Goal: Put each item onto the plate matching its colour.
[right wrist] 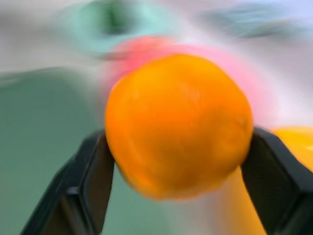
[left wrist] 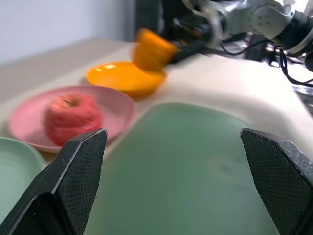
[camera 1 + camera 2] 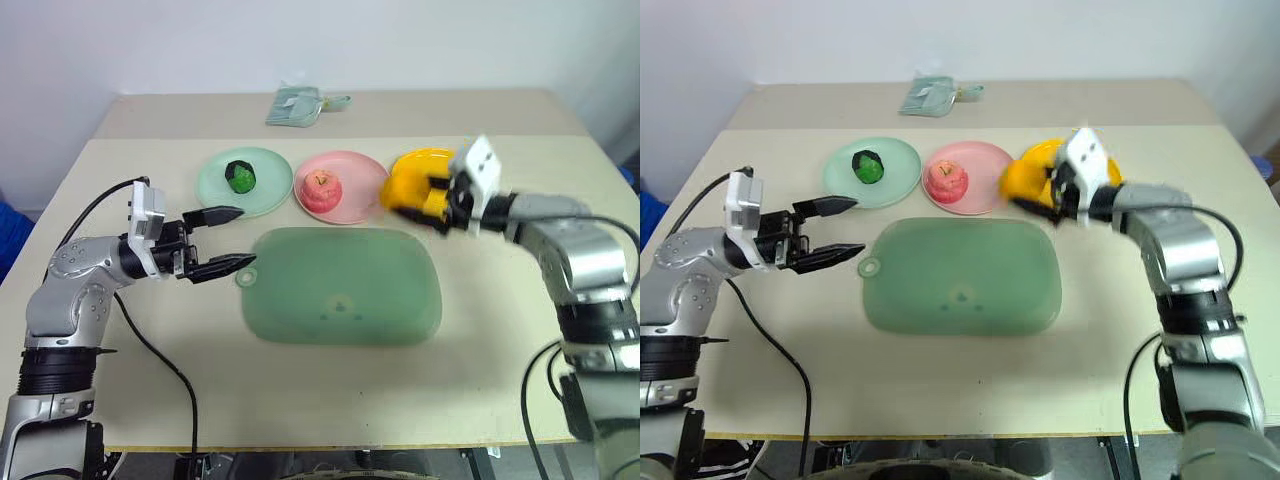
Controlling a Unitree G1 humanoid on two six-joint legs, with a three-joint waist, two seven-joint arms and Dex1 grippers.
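Already placed: dark green lumpy toy vegetable [image 3: 240, 176] on pale mint plastic plate [image 3: 268, 195], red-pink toy apple [image 3: 321, 189] on pink plate [image 3: 362, 185]; outstanding: round orange toy fruit [image 1: 178, 125], clamped in right gripper [image 1: 178, 161] beside yellow-orange plate [image 3: 425, 160]; left gripper [image 3: 228, 240] spread wide, empty.

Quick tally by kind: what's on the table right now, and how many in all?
Toy foods: 3 (green vegetable, apple, orange)
Plates: 3 (mint, pink, yellow-orange)
Green mat: 1
Small dustpan with brush: 1
Total: 8
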